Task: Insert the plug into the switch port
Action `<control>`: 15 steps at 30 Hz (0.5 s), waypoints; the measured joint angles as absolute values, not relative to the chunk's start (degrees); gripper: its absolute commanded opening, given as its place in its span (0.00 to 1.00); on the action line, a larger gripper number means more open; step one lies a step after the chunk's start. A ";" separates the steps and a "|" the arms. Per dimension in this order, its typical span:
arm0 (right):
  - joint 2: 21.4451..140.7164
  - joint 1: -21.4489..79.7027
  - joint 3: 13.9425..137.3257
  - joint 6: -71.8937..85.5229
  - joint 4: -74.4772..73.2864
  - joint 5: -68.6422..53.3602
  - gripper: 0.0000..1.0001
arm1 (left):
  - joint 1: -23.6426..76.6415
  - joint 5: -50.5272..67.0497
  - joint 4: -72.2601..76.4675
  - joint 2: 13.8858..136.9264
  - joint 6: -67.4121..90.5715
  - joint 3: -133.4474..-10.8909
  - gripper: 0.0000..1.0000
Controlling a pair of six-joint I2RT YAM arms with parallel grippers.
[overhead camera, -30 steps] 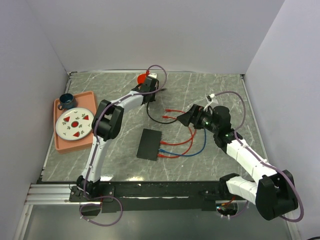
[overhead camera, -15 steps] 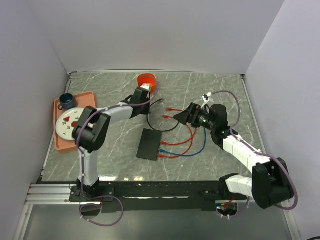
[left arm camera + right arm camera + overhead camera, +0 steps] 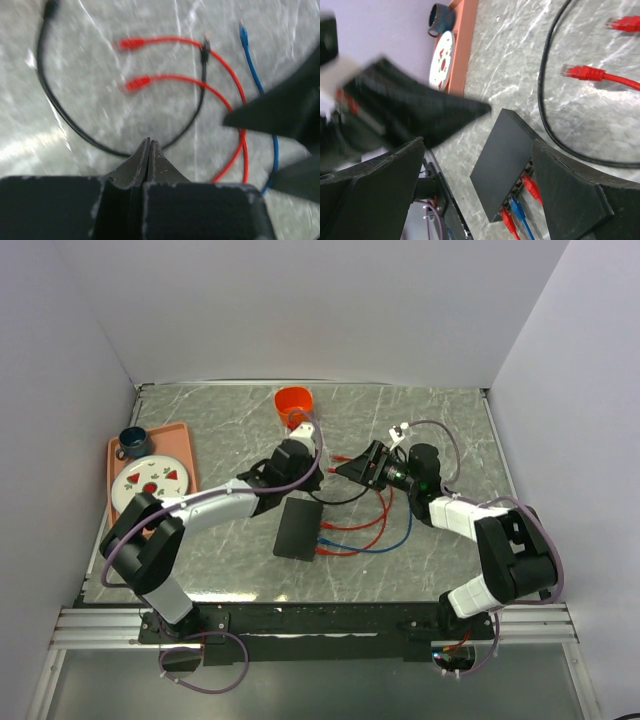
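Observation:
The flat black switch (image 3: 298, 528) lies mid-table, with its port edge (image 3: 522, 191) facing right; two red plugs and a blue one sit in that edge. Two loose red plugs (image 3: 131, 44) (image 3: 136, 84) and a black cable (image 3: 75, 125) with its plug (image 3: 205, 46) lie beyond the switch. My left gripper (image 3: 149, 142) (image 3: 305, 485) is shut above the switch, its tips over the low bend of the black cable; no grip shows. My right gripper (image 3: 352, 472) (image 3: 477, 145) stands open beside the red plugs (image 3: 582, 72), empty.
An orange cup (image 3: 293, 400) stands at the back. At the left an orange tray (image 3: 118, 527) carries a plate (image 3: 150, 483) and a dark mug (image 3: 131, 442). Red and blue cables (image 3: 385, 525) loop right of the switch. The two grippers are close together.
My left arm swung from the orange cup up and toward the switch and its gripper shut. The right gripper moved left toward the loose red plugs, still open.

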State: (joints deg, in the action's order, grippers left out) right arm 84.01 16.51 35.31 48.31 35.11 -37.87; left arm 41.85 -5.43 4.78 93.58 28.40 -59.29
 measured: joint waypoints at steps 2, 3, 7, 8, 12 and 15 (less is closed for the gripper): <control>85.52 16.51 35.55 49.30 36.86 -38.59 0.92 | 43.11 -6.13 4.43 92.73 29.32 -57.95 0.02; 85.95 16.51 35.59 49.54 37.26 -38.76 0.92 | 43.70 -6.63 3.90 92.58 29.61 -57.78 0.06; 86.35 17.02 38.39 47.00 32.75 -38.22 0.92 | 43.59 -9.91 1.80 92.55 29.52 -58.06 0.57; 86.35 17.23 40.25 45.63 30.37 -37.54 0.92 | 43.07 -10.48 1.21 92.62 29.32 -58.33 0.59; 84.93 17.65 45.19 41.23 25.12 -34.79 0.93 | 39.31 -11.11 -0.69 96.53 27.57 -63.24 0.62; 82.19 17.65 44.95 39.22 21.87 -33.30 0.93 | 36.16 -11.86 -1.74 103.46 24.69 -70.39 0.59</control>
